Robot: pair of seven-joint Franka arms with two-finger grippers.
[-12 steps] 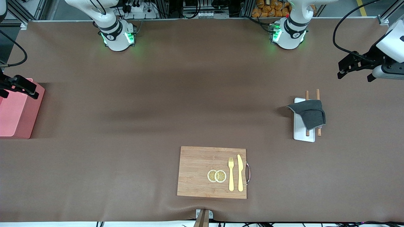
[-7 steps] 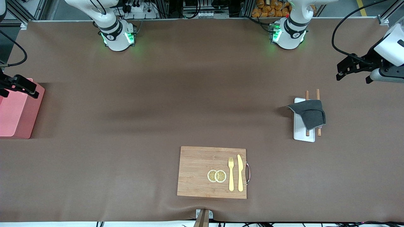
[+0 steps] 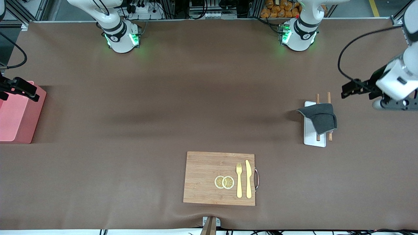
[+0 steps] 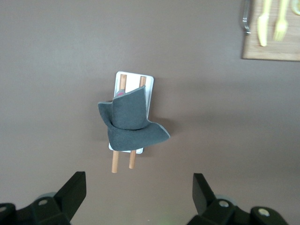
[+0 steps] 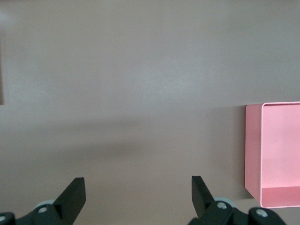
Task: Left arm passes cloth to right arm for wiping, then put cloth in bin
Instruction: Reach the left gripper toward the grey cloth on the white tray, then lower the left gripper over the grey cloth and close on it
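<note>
Brown table (image 3: 163, 107); cloth (image 3: 321, 119) on white tray (image 3: 310, 140); bin (image 3: 16, 117).

- Table (image 3: 163, 114): covered in a plain matt brown, no pattern.
- Cloth (image 3: 320, 118): dark charcoal grey on the showing face; a small pink-red patch shows at a fold in the left wrist view (image 4: 130, 123).
- Tray (image 3: 310, 138): plain white, under the cloth, near the left arm's end of the table.
- Two sticks (image 3: 317, 98): light reddish-brown wood.
- Bin (image 3: 16, 120): pink-red, plain walls, at the right arm's end of the table.
- Cutting board (image 3: 209, 176): pale wood with a fine straight grain; dark metal handle (image 3: 257, 179).
- Fork (image 3: 239, 180) and knife (image 3: 248, 179): pale yellow.
- Two round slices (image 3: 224, 182): cream rim, olive-yellow centre with segment lines.
- Left gripper (image 3: 359, 88) and right gripper (image 3: 19, 87): black fingers.
</note>
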